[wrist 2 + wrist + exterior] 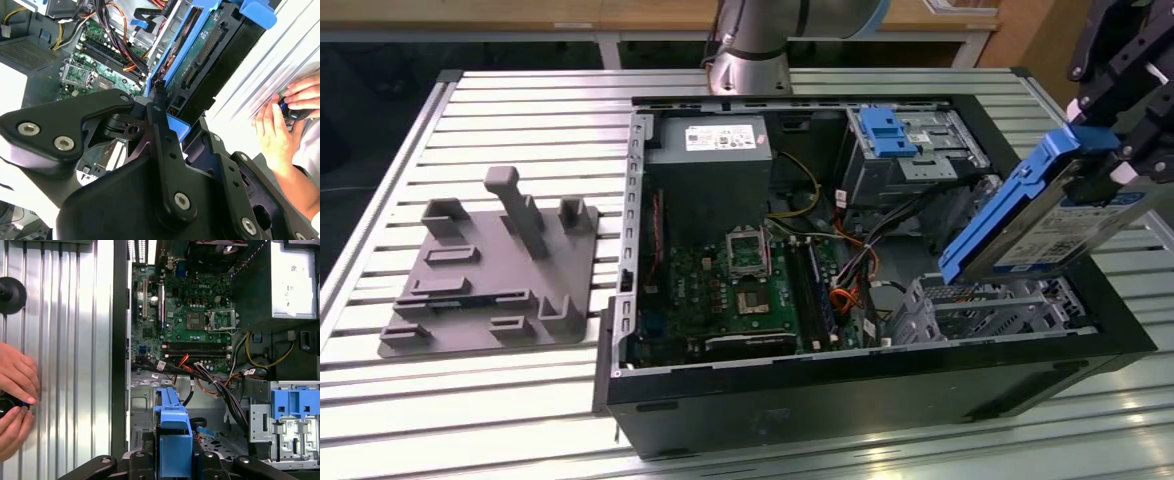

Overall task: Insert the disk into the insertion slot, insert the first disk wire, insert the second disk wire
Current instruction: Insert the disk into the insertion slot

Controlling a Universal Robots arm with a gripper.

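Note:
My gripper (1110, 160) is shut on the disk (1034, 225), a silver drive with a white label in a bright blue carrier. The disk hangs tilted, its lower end just above the insertion slot (987, 305), a silver perforated cage at the case's near corner on the exterior view's right. In the second wrist view the black fingers (159, 120) clamp the blue carrier (172, 57). The first wrist view has the carrier (172, 432) end-on above the cage floor (220, 442). A bundle of black, red and orange wires (847, 265) lies beside the cage; I cannot tell which are the disk wires.
The open computer case (854, 385) lies on a slatted metal table (520, 110). A taller cage with a blue latch (887, 130) stands at the back. A grey fixture plate (494, 270) sits at the exterior view's left. A person's hands (15, 390) hold a small black device beside the case.

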